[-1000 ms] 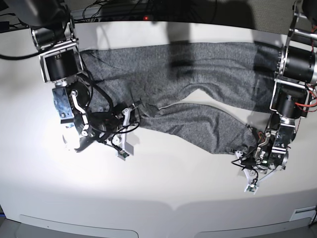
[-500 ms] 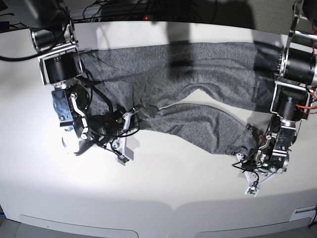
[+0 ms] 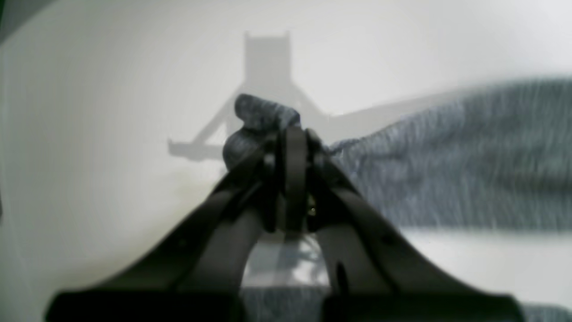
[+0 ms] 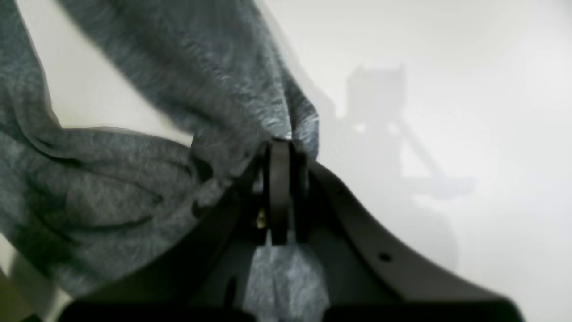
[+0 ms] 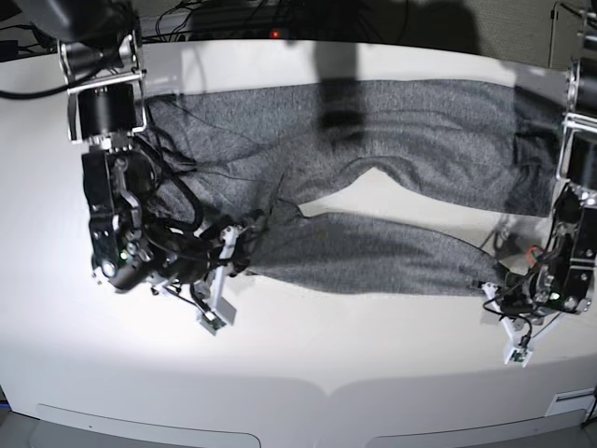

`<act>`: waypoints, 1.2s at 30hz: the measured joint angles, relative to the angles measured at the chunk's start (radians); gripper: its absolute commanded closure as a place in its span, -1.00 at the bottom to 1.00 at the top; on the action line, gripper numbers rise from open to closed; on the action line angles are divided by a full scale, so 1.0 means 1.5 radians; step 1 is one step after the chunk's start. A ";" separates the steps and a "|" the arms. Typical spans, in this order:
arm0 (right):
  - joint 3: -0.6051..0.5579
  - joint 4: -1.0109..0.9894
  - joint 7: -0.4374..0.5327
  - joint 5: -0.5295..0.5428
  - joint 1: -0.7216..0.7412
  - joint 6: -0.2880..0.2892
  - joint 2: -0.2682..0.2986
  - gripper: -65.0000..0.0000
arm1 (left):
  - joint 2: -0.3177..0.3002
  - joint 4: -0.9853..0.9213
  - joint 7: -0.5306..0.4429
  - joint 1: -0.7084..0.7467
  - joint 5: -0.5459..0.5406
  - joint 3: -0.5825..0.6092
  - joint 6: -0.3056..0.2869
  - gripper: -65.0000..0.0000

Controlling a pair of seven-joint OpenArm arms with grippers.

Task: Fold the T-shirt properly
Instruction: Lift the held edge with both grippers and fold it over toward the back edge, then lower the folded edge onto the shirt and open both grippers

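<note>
The heather-grey T-shirt (image 5: 401, 131) lies spread across the back of the white table (image 5: 308, 355). A long band of it (image 5: 364, 252) stretches left to right nearer the front. My right gripper (image 5: 244, 233), on the left of the base view, is shut on the band's left end; the right wrist view shows the fabric (image 4: 111, 188) bunched at its closed tips (image 4: 279, 147). My left gripper (image 5: 494, 285), on the right of the base view, is shut on the band's right end; the left wrist view shows a fabric tuft (image 3: 261, 112) at its closed tips (image 3: 290, 134).
Black cables (image 5: 233, 19) and a small red light (image 5: 274, 35) sit along the table's back edge. The table's curved front edge (image 5: 326, 392) runs below both grippers. Each arm's body stands over a side of the shirt.
Both grippers have moved apart, the left toward the base view's right and the right arm toward its left. The front band of cloth is pulled longer and straighter.
</note>
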 measured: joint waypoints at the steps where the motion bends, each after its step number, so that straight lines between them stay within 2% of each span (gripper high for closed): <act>1: 0.009 0.017 -0.002 0.000 -0.013 0.000 0.000 1.00 | -0.010 0.023 0.006 0.011 0.001 0.000 0.000 1.00; 7: 0.052 0.134 -0.014 0.000 -0.088 0.000 -0.001 1.00 | -0.057 0.176 0.068 0.076 0.000 -0.001 0.001 1.00; 17: 0.108 0.264 -0.034 0.002 -0.196 0.000 0.000 1.00 | -0.101 0.388 0.107 0.225 0.048 0.000 0.005 1.00; 25: 0.136 0.330 -0.035 0.003 -0.274 0.000 -0.001 1.00 | -0.149 0.482 0.115 0.325 0.093 0.001 0.020 1.00; 27: 0.147 0.346 -0.035 0.003 -0.290 0.000 0.000 1.00 | -0.156 0.502 0.116 0.342 0.118 0.002 0.041 1.00; 31: 0.166 0.367 -0.035 0.003 -0.324 0.000 0.000 1.00 | -0.160 0.538 0.127 0.375 0.163 0.002 0.053 1.00; 36: 0.180 0.370 -0.035 0.002 -0.367 0.000 0.000 1.00 | -0.160 0.557 0.132 0.432 0.178 0.002 0.054 1.00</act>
